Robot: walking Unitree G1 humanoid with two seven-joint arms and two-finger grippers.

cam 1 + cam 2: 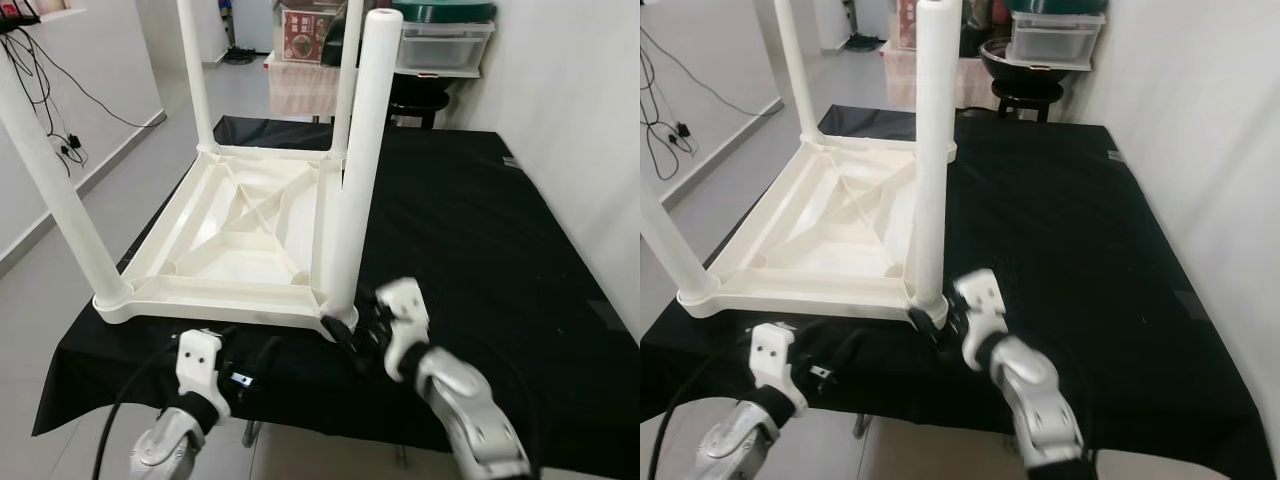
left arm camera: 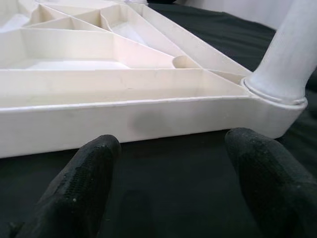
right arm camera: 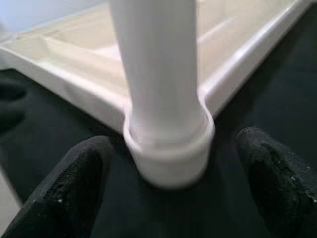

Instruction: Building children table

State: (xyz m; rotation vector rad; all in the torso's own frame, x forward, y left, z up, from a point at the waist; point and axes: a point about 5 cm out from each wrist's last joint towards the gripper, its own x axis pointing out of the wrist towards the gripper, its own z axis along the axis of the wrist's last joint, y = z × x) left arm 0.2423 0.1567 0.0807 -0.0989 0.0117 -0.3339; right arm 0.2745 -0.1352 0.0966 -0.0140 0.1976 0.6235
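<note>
At the near edge of the surface (image 1: 480, 230) | upturned kids' table (image 1: 240, 235), legs upright | right gripper (image 3: 171, 171) jaws wide, straddling the near corner leg (image 1: 355, 170) | left gripper (image 2: 173, 163) jaws wide, facing the rim.

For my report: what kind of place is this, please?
Probably a room in a home: a tiled floor, stacked storage boxes by the wall, and a white plastic table upside down on a black-covered table.

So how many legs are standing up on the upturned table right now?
4. Near right leg by the right hand; near left leg; far left leg; far right leg, partly hidden behind the near right one.
</note>
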